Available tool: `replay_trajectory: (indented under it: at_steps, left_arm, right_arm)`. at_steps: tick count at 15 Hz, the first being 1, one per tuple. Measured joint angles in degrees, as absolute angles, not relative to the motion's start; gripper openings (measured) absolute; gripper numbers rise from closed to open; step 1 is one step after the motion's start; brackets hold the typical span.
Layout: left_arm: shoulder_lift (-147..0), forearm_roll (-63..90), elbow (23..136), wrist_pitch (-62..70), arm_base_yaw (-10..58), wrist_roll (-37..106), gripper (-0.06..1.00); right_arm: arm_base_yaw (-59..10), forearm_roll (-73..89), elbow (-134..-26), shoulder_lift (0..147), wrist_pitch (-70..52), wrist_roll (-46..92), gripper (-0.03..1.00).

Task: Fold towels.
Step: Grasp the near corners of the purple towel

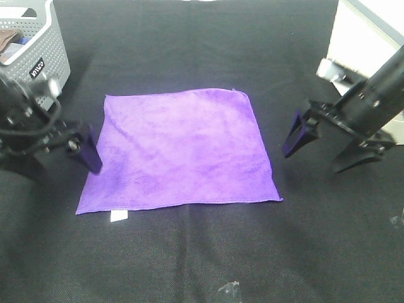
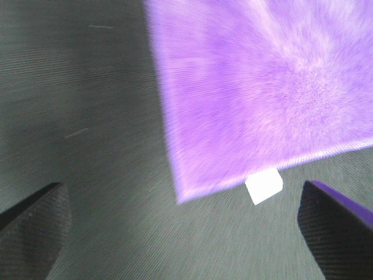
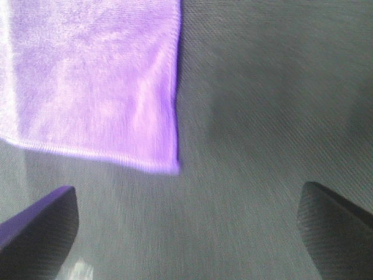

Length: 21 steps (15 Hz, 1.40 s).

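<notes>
A bright purple square towel (image 1: 180, 148) lies flat and spread out on the black table cloth. Its small white tag (image 1: 118, 216) sticks out at the near left corner. My left gripper (image 1: 68, 161) is open and empty, just off the towel's left edge, low over the table. My right gripper (image 1: 312, 162) is open and empty, a little right of the towel's right edge. The left wrist view shows the towel's (image 2: 262, 87) tagged corner and the tag (image 2: 264, 186) ahead of the open gripper (image 2: 186, 233). The right wrist view shows the towel's (image 3: 93, 76) near right corner ahead of the open gripper (image 3: 186, 233).
A grey perforated basket (image 1: 31, 44) stands at the back left behind my left arm. A white box-like object (image 1: 366, 31) is at the back right. Small clear scraps (image 1: 230, 289) lie near the front edge. Black cloth (image 1: 202, 252) covers the table.
</notes>
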<state>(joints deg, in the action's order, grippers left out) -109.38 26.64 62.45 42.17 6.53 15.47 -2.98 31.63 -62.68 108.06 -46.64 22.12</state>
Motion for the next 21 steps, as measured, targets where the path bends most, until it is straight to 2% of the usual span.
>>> replay_trajectory:
  at_steps: [8,21]
  left_arm:
    - [-115.28,26.41,63.03,41.48,6.53,14.84,0.99]
    - [-115.79,28.19,63.31,40.16,8.14,15.87,0.99]
  right_arm:
    - [-2.98,46.18,-63.48,117.74,-43.95,37.13,0.96]
    - [-2.98,48.87,-64.23,119.40,-44.86,38.16,0.95]
